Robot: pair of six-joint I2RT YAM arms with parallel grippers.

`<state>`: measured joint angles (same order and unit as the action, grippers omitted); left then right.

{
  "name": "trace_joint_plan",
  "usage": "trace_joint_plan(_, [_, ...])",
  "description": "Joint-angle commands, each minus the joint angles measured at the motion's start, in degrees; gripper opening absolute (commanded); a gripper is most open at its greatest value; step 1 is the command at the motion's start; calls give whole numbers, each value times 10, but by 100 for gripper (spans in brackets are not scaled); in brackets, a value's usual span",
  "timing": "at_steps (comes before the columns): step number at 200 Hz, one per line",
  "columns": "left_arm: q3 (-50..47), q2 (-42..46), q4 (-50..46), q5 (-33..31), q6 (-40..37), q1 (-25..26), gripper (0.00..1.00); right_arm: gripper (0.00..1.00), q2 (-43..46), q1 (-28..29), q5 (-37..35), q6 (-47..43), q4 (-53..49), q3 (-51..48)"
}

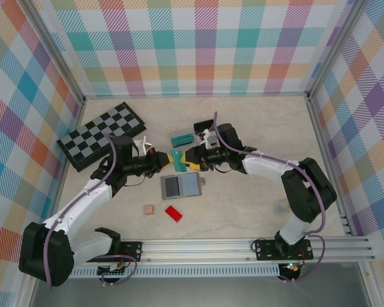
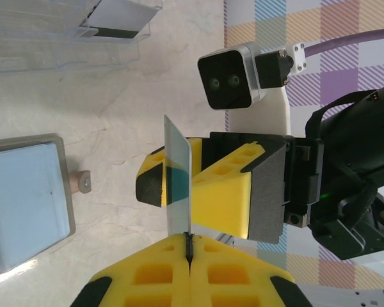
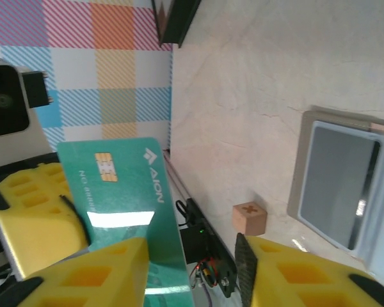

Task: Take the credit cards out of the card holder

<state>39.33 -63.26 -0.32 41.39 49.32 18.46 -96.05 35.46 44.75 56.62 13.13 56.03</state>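
Left fingers pinch the teal "AION" card; right fingers stand apart around it.

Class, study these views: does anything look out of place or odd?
Yes: the teal card stands on edge in mid-air, pinched by the left end effector, away from the open card holder on the table.

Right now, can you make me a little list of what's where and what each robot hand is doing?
left gripper: shut on one edge of the teal card
right gripper: open, a finger on each side of that card
card holder: lying open on the table, on the near side of the grippers
red block: on the table, near the holder
chessboard: far left
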Motion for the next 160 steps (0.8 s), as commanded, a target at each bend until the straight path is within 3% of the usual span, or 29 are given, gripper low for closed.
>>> trace_joint_plan(1, [-6,10,45,29,26,-9,0,38,29,0,41,37,66,-7])
trace_joint_plan(30, [-6,9,49,30,30,-10,0,34,44,0,42,41,67,-9])
trace_joint_plan(65, [-9,8,66,30,42,-10,0,21,50,0,47,48,72,-9])
trace_joint_plan(79, [-12,7,81,32,51,-10,7,18,49,0,49,49,73,-8])
trace_joint_plan(119, [-18,5,112,39,69,-10,18,17,44,2,53,59,87,-7])
trace_joint_plan(160, [-15,-1,100,35,57,-9,12,18,42,3,54,56,82,-5])
